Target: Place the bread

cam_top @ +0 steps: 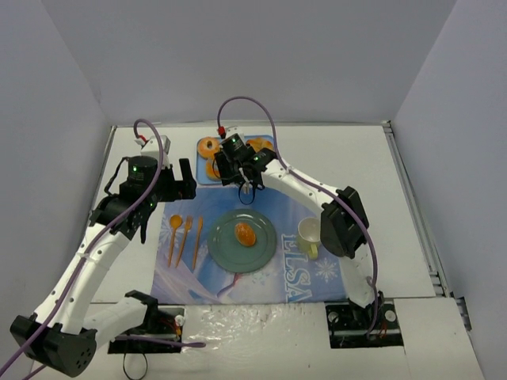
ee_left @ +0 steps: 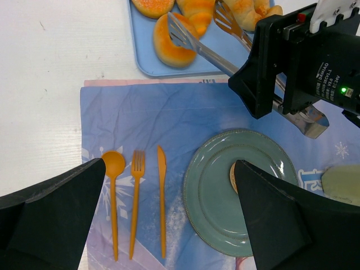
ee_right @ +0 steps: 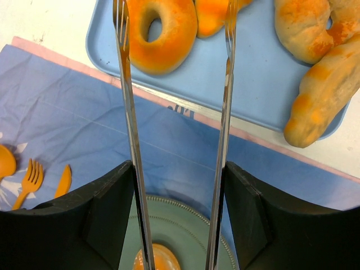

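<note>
White arms point(cam_top: 83, 265), black joints point(cam_top: 341, 222), purple cables point(cam_top: 245, 98), small green lights point(cam_top: 136, 167).

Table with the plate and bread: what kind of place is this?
Probably a robot test booth dressed up like dinner time, not a real kitchen. Plain white walls box it in, and a placemat holds a plate, with a tray of bread behind.
</note>
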Available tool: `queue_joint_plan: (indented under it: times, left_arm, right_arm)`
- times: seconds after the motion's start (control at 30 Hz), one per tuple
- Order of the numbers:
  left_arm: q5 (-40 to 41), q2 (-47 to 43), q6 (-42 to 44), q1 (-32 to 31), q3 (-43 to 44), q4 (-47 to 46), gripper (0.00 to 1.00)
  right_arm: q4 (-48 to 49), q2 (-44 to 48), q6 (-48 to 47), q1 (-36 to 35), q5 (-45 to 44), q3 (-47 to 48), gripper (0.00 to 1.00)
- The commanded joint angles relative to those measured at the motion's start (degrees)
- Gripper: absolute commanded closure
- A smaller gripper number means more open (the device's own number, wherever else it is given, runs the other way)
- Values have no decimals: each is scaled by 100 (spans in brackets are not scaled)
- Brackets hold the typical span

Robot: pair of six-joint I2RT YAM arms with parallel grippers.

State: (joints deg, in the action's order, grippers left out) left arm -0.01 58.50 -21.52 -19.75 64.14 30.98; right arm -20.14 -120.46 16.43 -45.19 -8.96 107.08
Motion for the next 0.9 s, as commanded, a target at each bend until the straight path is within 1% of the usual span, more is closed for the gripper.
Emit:
queue_joint_plan:
  times: [0.0, 0.87]
  left_arm:
    - [1, -37, 25, 24, 99, -312, 3]
    - [1, -55, 25, 24, 99, -313, 3]
  right_arm:
    - [207, -37, 52, 46, 52, 378, 41]
    - [214, -320, 105, -111, 210, 401, 42]
